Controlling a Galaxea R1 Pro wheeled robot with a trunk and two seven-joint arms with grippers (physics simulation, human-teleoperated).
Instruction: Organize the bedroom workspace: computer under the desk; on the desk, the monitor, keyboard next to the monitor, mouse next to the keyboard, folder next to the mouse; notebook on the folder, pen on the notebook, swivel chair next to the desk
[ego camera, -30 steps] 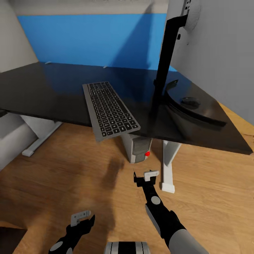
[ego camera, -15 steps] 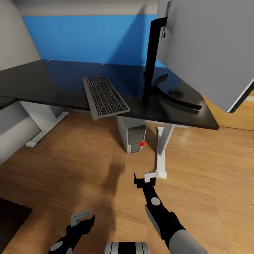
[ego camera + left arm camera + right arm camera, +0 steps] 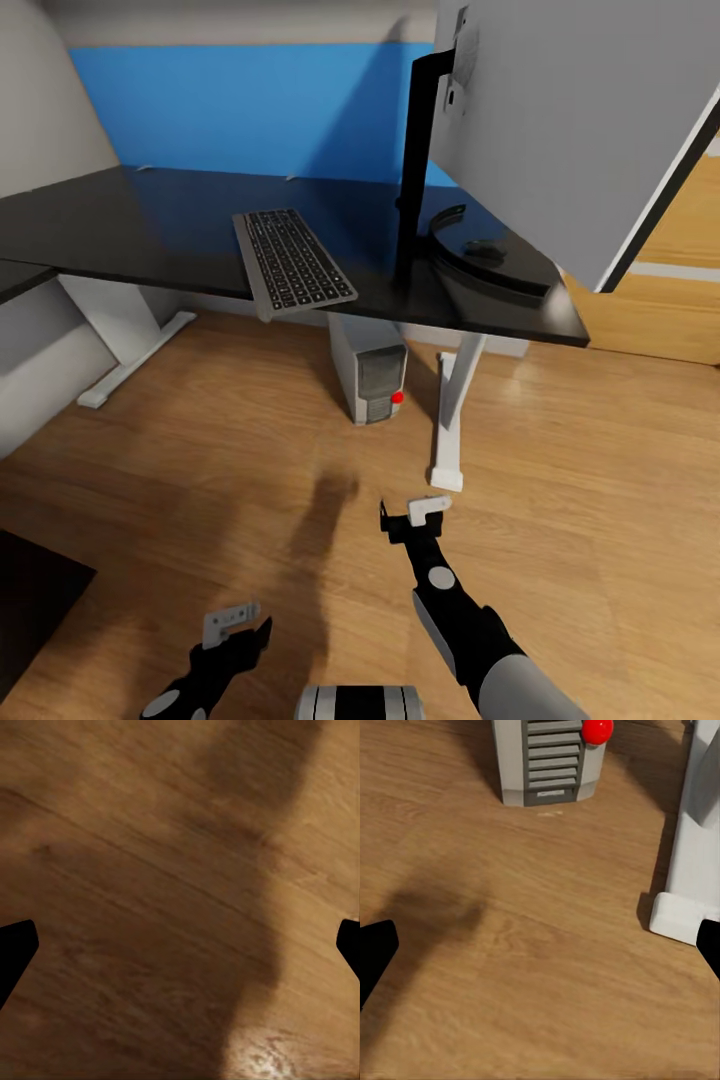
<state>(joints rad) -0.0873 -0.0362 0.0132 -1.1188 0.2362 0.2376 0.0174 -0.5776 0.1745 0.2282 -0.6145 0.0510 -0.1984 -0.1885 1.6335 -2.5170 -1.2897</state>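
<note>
We count one keyboard (image 3: 291, 260) overhanging desk (image 3: 120, 225) front edge, one monitor (image 3: 570, 120) top cut off, one computer (image 3: 372, 378) under desk; both our grippers, left (image 3: 236, 625) and right (image 3: 412, 512), open, empty

Monitor (image 3: 590, 120): back panel cut off by the head view's top and right edges, screen face turned away; desk (image 3: 120, 225): left end runs out of frame; computer (image 3: 372, 375): top hidden under the desktop, and in the right wrist view (image 3: 551, 757) cut by the frame edge; left gripper (image 3: 237, 628) fingertips show as dark corners (image 3: 13, 949) in the left wrist view.
</note>
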